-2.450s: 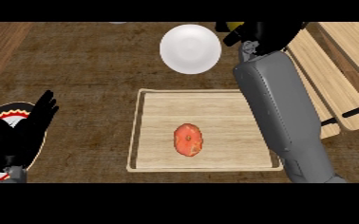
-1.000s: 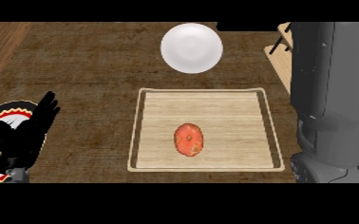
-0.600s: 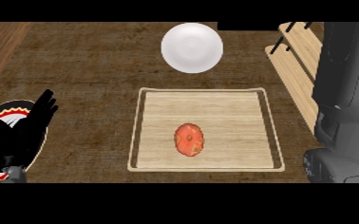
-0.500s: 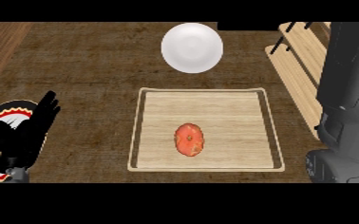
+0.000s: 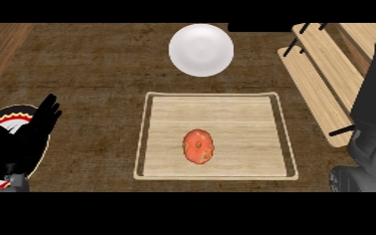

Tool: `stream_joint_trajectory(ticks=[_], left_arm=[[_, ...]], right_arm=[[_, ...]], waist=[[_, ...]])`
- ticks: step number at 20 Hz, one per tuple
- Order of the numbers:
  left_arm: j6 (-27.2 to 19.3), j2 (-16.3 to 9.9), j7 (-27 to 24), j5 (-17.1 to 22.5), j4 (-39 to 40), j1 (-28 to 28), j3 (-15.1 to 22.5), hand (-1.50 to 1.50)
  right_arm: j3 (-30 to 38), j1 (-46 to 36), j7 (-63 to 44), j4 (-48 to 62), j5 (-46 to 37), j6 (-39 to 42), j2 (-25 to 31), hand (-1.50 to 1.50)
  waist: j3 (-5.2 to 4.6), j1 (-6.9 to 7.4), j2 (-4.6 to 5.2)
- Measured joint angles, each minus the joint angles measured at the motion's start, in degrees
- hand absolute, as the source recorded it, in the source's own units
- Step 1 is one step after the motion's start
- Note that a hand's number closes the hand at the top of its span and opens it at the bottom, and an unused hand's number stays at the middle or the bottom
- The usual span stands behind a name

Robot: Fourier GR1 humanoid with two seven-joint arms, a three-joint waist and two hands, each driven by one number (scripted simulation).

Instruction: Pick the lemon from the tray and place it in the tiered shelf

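An orange-red oval fruit (image 5: pixel 198 146) lies on the wooden tray (image 5: pixel 220 96), a little left of its middle; it does not look yellow. The tiered shelf (image 5: pixel 316 79), pale wooden slats on black rods, stands at the right edge, and I see nothing on the slats that show. My left hand (image 5: pixel 33 134) rests open at the lower left, fingers up, apart from the tray. Only my grey right forearm (image 5: pixel 365 114) shows along the right edge, in front of the shelf; its hand is out of view.
A white round plate (image 5: pixel 201 50) lies on the dark wooden counter (image 5: pixel 88 69) just beyond the tray's far edge. A black part of the right arm (image 5: pixel 352 179) sits at the lower right corner.
My right arm has drawn back from over the shelf and tray to the right edge, its hand leaving the view and uncovering the shelf. The fruit, the tray and my left hand have not moved.
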State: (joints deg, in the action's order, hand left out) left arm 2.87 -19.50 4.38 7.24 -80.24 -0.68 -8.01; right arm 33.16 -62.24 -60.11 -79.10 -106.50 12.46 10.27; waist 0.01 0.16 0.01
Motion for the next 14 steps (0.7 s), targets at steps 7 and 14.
stream_joint_trajectory(ticks=[7,14], left_arm=[[0.95,-0.56,0.91,0.04,-0.12,0.6,-0.94,0.0],[0.01,1.12,1.28,-1.42,-1.14,0.44,-0.46,0.0]], right_arm=[[2.32,5.72,1.21,-0.68,2.22,-1.38,1.83,-1.5],[0.97,8.08,1.4,-3.66,6.06,-4.95,1.59,-1.5]], waist=[[0.02,-0.04,-0.03],[0.01,0.11,-0.05]])
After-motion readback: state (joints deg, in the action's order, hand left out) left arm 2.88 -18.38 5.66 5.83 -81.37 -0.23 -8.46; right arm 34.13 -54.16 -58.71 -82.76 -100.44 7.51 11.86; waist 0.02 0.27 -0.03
